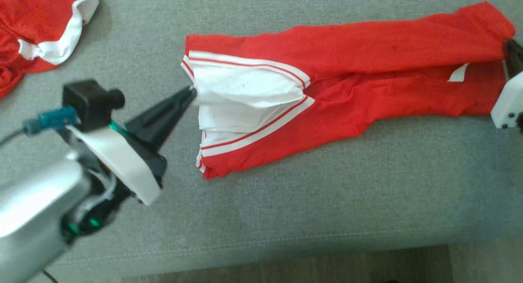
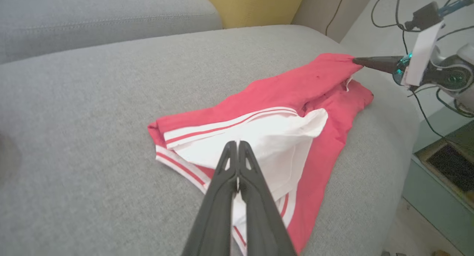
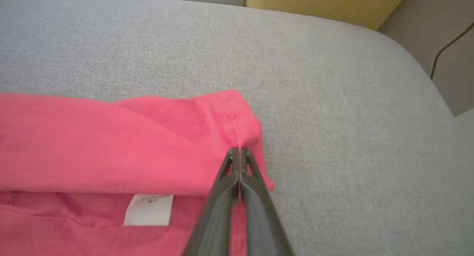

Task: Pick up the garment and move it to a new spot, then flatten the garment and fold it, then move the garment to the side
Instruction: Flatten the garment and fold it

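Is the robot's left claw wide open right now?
No, the left gripper has its two dark fingers pressed together, their tips pinching the white part of the red garment.

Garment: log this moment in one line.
garment: stretched out on sofa | left gripper: shut on white end | right gripper: shut on red end

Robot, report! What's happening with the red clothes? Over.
Left gripper shut on white end of red-and-white fabric garment. Right gripper shut on red end. Second red-and-white garment lies apart.
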